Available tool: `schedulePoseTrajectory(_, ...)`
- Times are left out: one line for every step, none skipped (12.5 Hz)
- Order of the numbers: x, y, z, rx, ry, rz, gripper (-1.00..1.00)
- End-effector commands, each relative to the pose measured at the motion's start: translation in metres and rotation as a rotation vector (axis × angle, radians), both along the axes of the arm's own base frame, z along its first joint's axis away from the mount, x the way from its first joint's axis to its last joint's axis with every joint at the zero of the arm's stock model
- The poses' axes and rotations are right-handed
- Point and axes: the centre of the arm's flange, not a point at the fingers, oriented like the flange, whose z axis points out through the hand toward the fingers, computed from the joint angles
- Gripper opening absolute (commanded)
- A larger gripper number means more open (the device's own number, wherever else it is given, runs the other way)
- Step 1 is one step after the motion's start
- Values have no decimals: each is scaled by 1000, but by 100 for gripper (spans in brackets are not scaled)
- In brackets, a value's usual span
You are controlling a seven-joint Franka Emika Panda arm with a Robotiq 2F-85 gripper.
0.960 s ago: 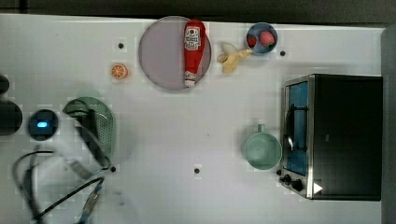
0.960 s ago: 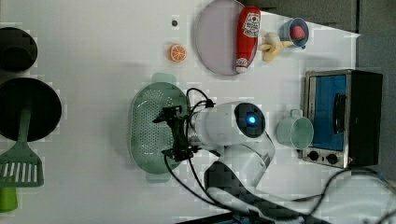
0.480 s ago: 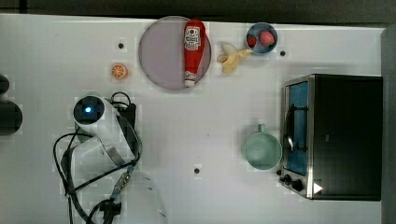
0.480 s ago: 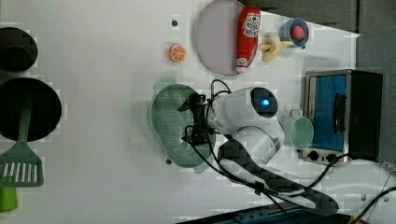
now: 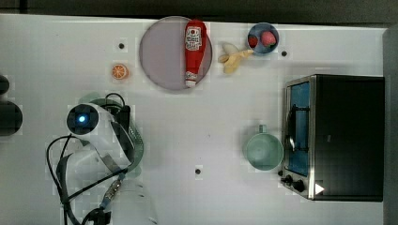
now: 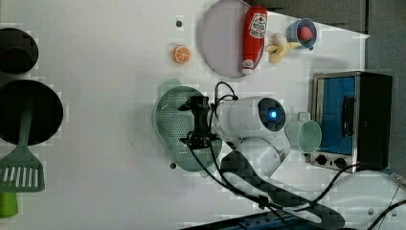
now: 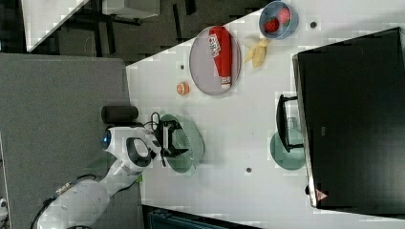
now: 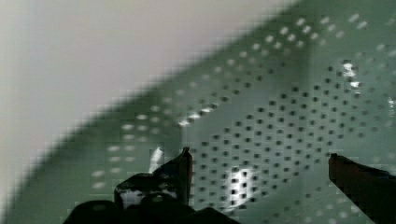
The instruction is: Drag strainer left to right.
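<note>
The strainer (image 6: 171,125) is a pale mint-green perforated basin lying on the white table, in the left half of the left view. My gripper (image 6: 195,122) is open and reaches down inside it, one finger toward each end. In the wrist view the dotted bottom of the strainer (image 8: 280,112) lies close below the gripper (image 8: 259,170), with nothing between the fingers. Seen in the top view, the arm covers most of the strainer (image 5: 138,143), leaving a strip of rim. The right view has the gripper (image 7: 172,138) over the strainer (image 7: 191,143).
A mint cup (image 5: 264,151) stands beside the toaster oven (image 5: 335,136) at the top view's right. A plate (image 5: 162,54) with a ketchup bottle (image 5: 195,44), an orange slice (image 5: 119,71), a banana (image 5: 233,57) and a blue bowl (image 5: 263,38) lie along the far edge. Black pans (image 6: 28,112) and a spatula (image 6: 21,170) sit at the left view's left.
The strainer and the gripper inside it have slid toward the left view's right over the last second, mostly in the first half. The jaws stayed open.
</note>
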Motion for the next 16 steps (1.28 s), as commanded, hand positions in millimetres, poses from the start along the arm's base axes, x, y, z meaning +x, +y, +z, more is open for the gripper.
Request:
schedulePoseTrajectory(0,-3,3,-8,-15,-31,100)
schedulePoseTrajectory(2,-9,2,-14,-14,-39,100)
schedulePoseTrajectory(3,-15,-1,-22,-10,-46,100)
schedulePoseTrajectory(4,-21,-2,-28,-10,-54,100)
schedulePoseTrajectory(6,-27,-2,-35,-13,-64,100)
schedulePoseTrajectory(8,-35,-1,-43,-15,-73,100)
schedulePoseTrajectory(9,-42,0,-49,-18,-73,100)
schedulePoseTrajectory(8,-51,2,-55,-19,-68,100)
schedulePoseTrajectory(8,-59,3,-62,-20,-65,100)
schedulePoseTrajectory(6,-68,4,-69,-18,-62,100)
schedulePoseTrajectory(4,-77,5,-74,-17,-56,100)
schedulePoseTrajectory(3,-87,6,-81,-14,-50,100)
schedulePoseTrajectory(1,-97,5,-86,-12,-36,100)
schedulePoseTrajectory(1,-108,5,-91,-11,-19,100)
schedulePoseTrajectory(0,-120,6,-97,-9,-9,100)
schedulePoseTrajectory(1,-132,6,-104,-8,-3,100)
